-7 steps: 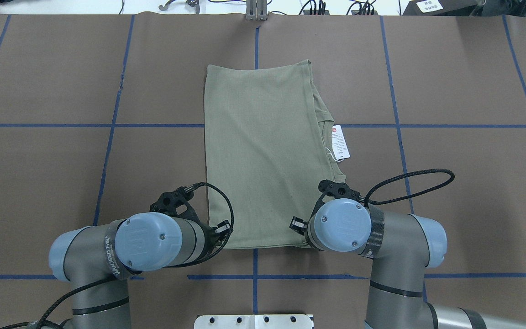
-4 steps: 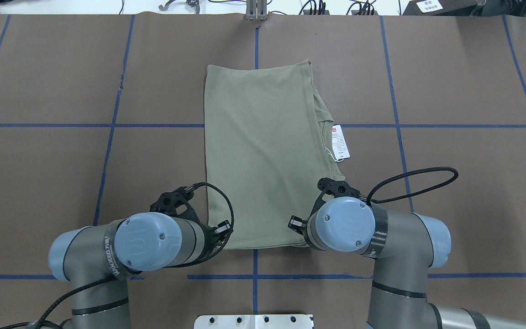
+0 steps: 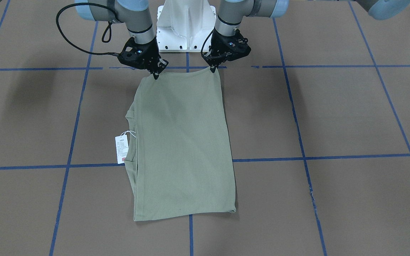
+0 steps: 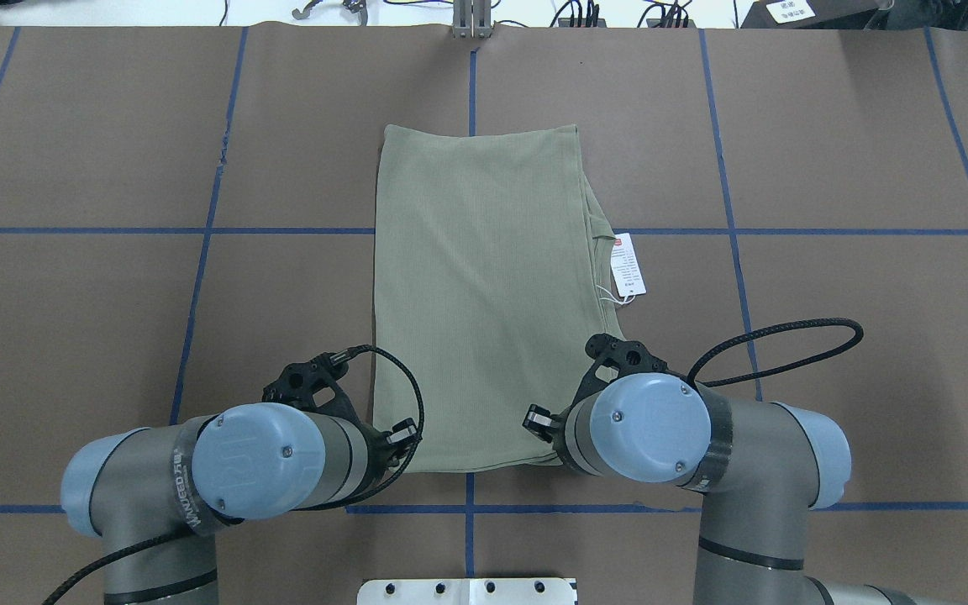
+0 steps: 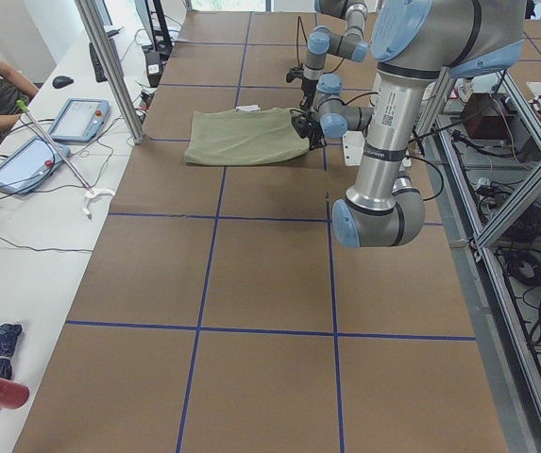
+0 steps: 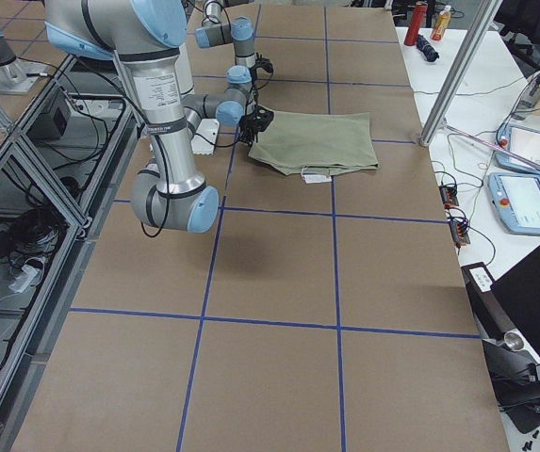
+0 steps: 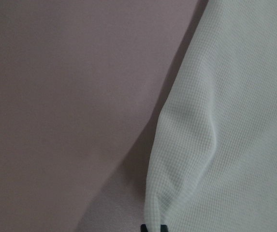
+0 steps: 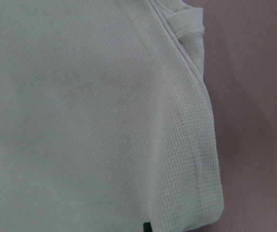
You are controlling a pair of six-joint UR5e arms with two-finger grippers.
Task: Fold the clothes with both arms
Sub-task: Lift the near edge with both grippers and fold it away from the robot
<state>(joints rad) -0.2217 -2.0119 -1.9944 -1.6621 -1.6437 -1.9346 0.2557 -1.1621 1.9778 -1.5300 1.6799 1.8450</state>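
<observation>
On the table [image 4: 114, 336] the shirt [image 4: 476, 294] lies already folded lengthwise into a narrow strip; left gripper [image 3: 213, 68] and right gripper [image 3: 155, 75] each pinch a near corner, crosswise folds seemingly left.

My counter [image 4: 870, 378] is brown, gridded with blue tape lines [image 4: 81, 230], and in the side view a white side table [image 5: 25, 236] at the left carries tablets [image 5: 78, 120] and cables, with a metal post [image 5: 109, 66] at upper left.
</observation>
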